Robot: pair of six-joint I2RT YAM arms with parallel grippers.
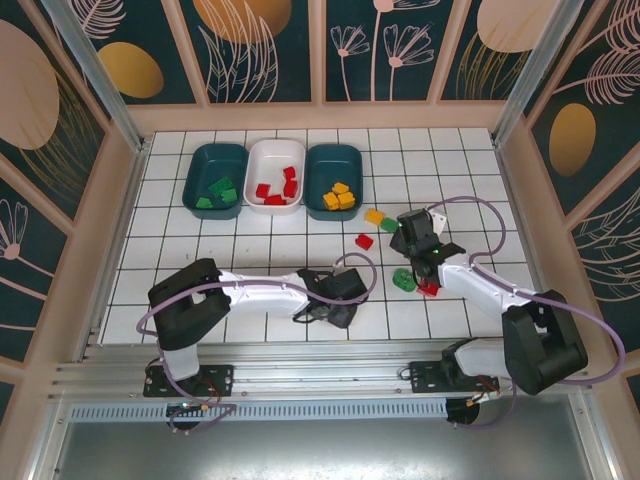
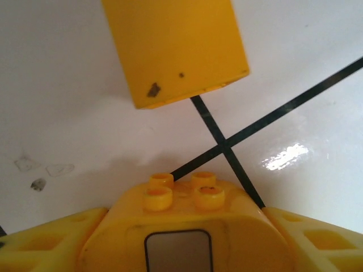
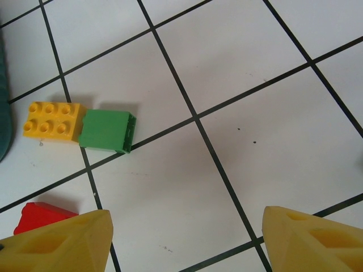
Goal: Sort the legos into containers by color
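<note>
Legos (image 1: 263,190) over half sorted, I'd say: green, red, yellow split across the 3 tubs (image 1: 216,150) at 12 o'clock. 5 loose bricks (image 1: 364,241) sit toward 4 o'clock from them. Left gripper (image 2: 184,226) looks clamped on a yellow studded brick (image 2: 181,195); right gripper (image 3: 187,243) gapes wide, holding nothing.

Top camera: high, steeply down, far from the green lego (image 1: 389,225); right wrist: close above that green lego (image 3: 106,131), their shared patch; left wrist: skimming tiles (image 2: 85,85), left of it.
</note>
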